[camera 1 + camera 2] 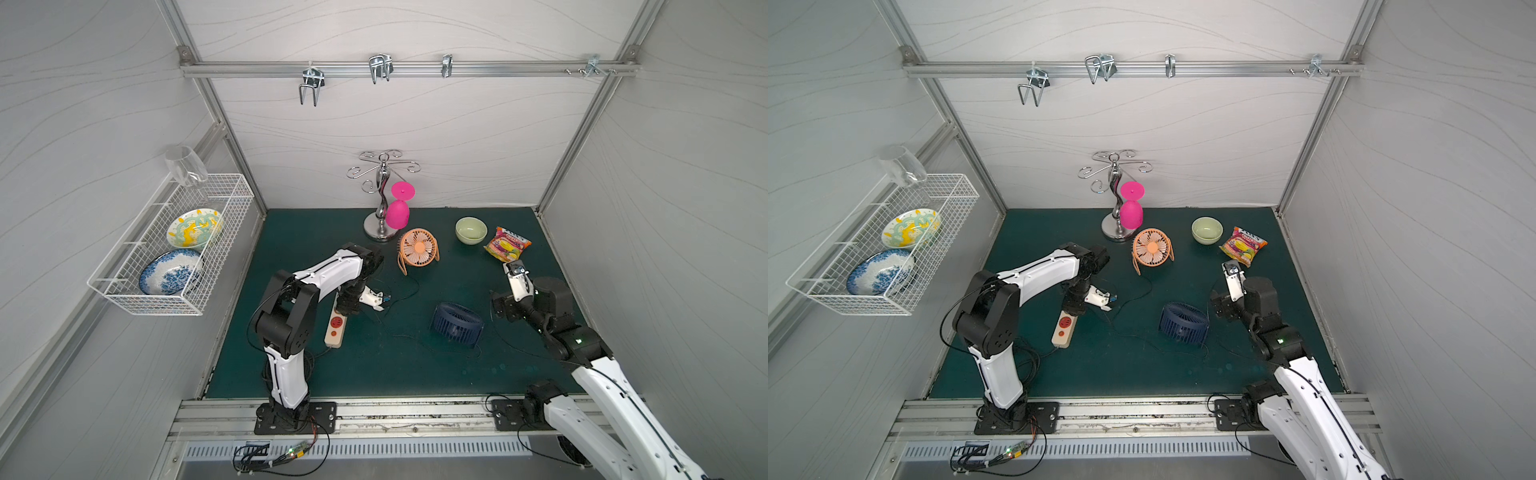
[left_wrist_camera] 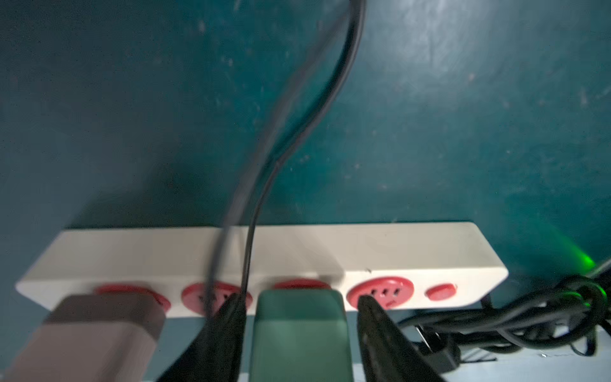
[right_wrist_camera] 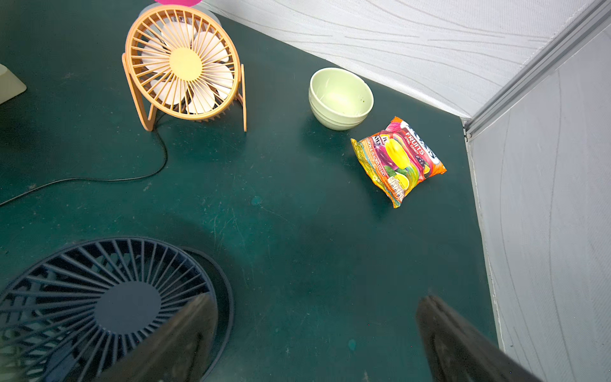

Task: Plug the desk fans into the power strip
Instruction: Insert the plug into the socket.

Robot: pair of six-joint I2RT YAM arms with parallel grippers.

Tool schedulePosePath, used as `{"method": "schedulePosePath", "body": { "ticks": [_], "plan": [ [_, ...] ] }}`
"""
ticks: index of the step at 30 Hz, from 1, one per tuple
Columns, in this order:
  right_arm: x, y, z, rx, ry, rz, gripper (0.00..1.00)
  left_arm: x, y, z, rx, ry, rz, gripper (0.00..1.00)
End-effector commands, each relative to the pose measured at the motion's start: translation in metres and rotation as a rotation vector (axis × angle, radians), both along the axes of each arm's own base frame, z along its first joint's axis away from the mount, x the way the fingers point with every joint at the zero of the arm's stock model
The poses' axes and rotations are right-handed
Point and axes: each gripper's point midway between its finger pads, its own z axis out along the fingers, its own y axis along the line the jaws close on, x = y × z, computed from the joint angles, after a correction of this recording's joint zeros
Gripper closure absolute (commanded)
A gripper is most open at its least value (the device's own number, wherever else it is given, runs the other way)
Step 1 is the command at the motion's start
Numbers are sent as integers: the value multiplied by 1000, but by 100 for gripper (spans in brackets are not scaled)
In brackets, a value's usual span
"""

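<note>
The cream power strip (image 2: pixel 330 251) lies on the green mat left of centre in both top views (image 1: pixel 332 338) (image 1: pixel 1061 337). A green plug (image 2: pixel 297 337) sits in its third red socket and a brown plug (image 2: pixel 99 330) in the first. My left gripper (image 2: pixel 299 299) (image 1: pixel 347 307) stands over the strip, open. One black finger (image 2: pixel 228 317) is on each side of the green plug, with a gap on both sides. An orange desk fan (image 1: pixel 418 247) (image 3: pixel 185 63) and a navy desk fan (image 1: pixel 457 324) (image 3: pixel 109 307) stand on the mat. Their thin black cords (image 2: pixel 344 66) run towards the strip. My right gripper (image 3: pixel 315 299) (image 1: pixel 505 305) hangs wide open and empty beside the navy fan.
A chrome glass stand (image 1: pixel 380 195) with a pink goblet (image 1: pixel 397 212) stands at the back. A green bowl (image 1: pixel 471 230) and a candy bag (image 1: pixel 507 244) lie at the back right. A wire basket (image 1: pixel 174 245) with plates hangs on the left wall. The strip's coiled black cord (image 2: pixel 529 317) lies by its button end.
</note>
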Motion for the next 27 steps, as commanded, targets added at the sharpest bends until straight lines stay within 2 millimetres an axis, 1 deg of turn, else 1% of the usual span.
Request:
{"method": "schedulePosePath", "body": {
  "ticks": [1,3,7,10,12,16,18,21,24,27],
  "plan": [
    [1,2,6,10,-21,4,1,0,-20,18,-174,-17,2,31],
    [1,1,7,4,-29,0,1,-2,-13,28,-188,-29,8,26],
    [2,1,6,-1,-18,-2,1,-11,-1,46,-228,-15,39,23],
    [1,2,6,3,-22,4,1,-18,5,52,-257,-5,33,21],
    [2,0,6,-7,-21,-5,1,-19,8,56,-276,-9,36,20],
    [2,1,5,2,-13,0,1,-19,7,55,-314,-5,32,19],
    [1,1,6,-1,-18,-1,1,-17,6,50,-325,-9,17,20],
    [3,0,5,-12,-6,-4,1,-13,1,50,-356,-17,16,22],
    [1,1,4,-1,-3,0,1,-11,0,43,-370,-18,-7,28],
    [2,-1,4,-14,-8,-8,1,-2,5,41,-363,-41,-5,33]
  ]
}}
